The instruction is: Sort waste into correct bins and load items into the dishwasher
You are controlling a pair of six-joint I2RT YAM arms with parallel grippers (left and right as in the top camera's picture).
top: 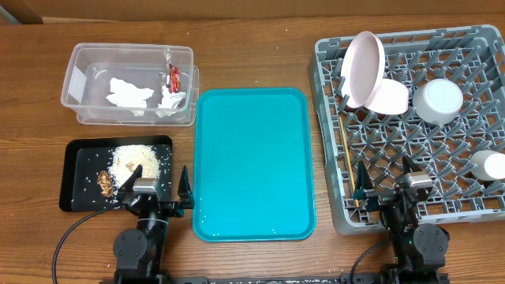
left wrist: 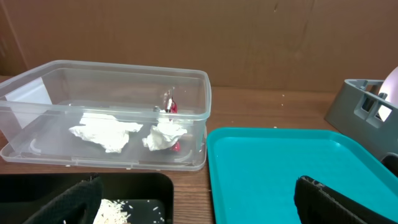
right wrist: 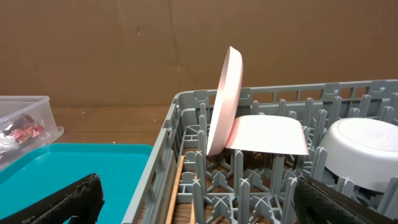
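Note:
The clear tub (top: 130,50) at the back left holds crumpled white tissue (top: 130,95) and a red wrapper (top: 173,76). In front of it, the black tray (top: 79,170) carries loose rice (top: 140,160) and a brown lump (top: 105,182). The grey dish rack (top: 325,118) on the right holds an upright plate (top: 363,67), two bowls (top: 388,99) (top: 438,101), a cup (top: 489,166) and chopsticks (top: 348,158). My left gripper (top: 158,183) (left wrist: 199,205) stands open over the black tray's right end. My right gripper (top: 387,180) (right wrist: 199,202) stands open over the rack's front left. Both are empty.
A large teal tray (top: 252,162) lies between the black tray and the rack, with nothing on it. A brown cardboard wall stands behind the table. The rack's upright pegs (right wrist: 249,180) rise just below my right fingers.

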